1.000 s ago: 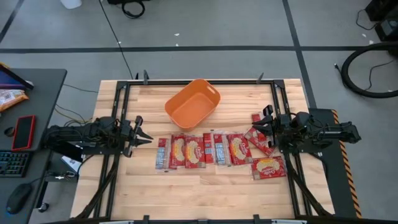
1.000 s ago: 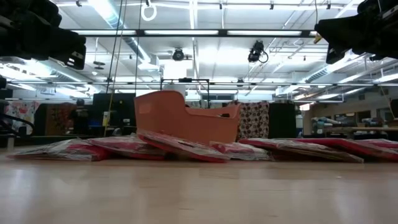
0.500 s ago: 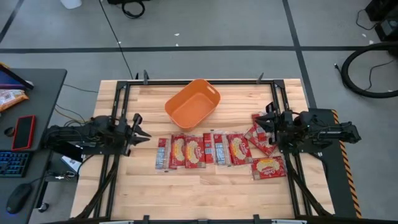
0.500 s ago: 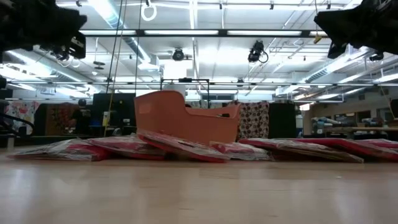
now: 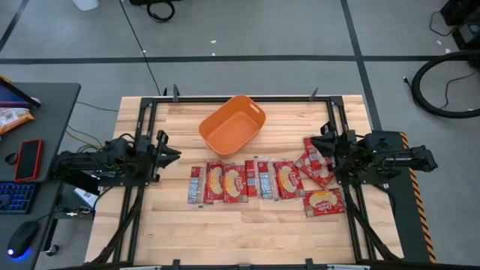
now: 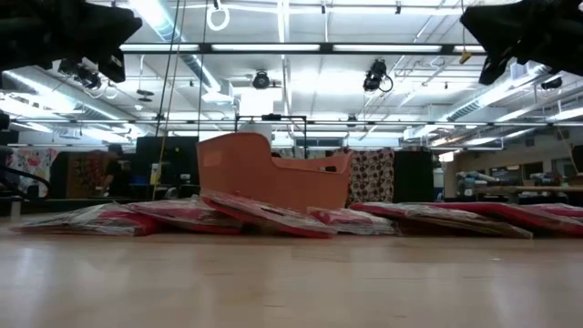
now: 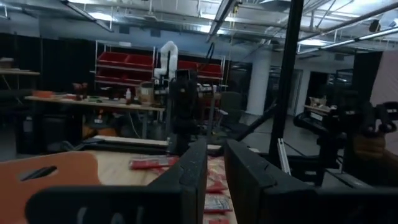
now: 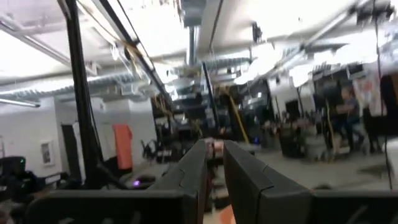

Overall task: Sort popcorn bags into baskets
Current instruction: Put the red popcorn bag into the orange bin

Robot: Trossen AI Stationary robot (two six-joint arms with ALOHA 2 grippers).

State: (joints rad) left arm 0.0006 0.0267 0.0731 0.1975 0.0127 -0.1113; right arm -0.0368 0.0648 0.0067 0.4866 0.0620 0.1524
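Note:
Several red popcorn bags (image 5: 247,181) lie flat in an overlapping row across the middle of the table, low red mounds in the low view (image 6: 264,215). Three more lie at the right end, one tilted (image 5: 315,163) and one nearer (image 5: 324,202). The orange basket (image 5: 232,125) stands on its base behind the row, toward the far edge (image 6: 269,173); its rim shows in the left wrist view (image 7: 62,163). My left gripper (image 5: 174,154) hangs slightly open above the table left of the row (image 7: 216,180). My right gripper (image 5: 313,142) is slightly open, raised over the tilted bag, pointing upward (image 8: 215,174).
Black frame rails (image 5: 139,187) run along both sides of the table. A desk (image 5: 30,150) with a keyboard, a phone and an orange snack bag stands left of the table. Bare wood (image 5: 240,232) lies between the row and the near edge.
Both arms have risen a little, and each gripper has drawn slightly toward the far edge and back toward its own side. The bags and the basket have stayed where they were.

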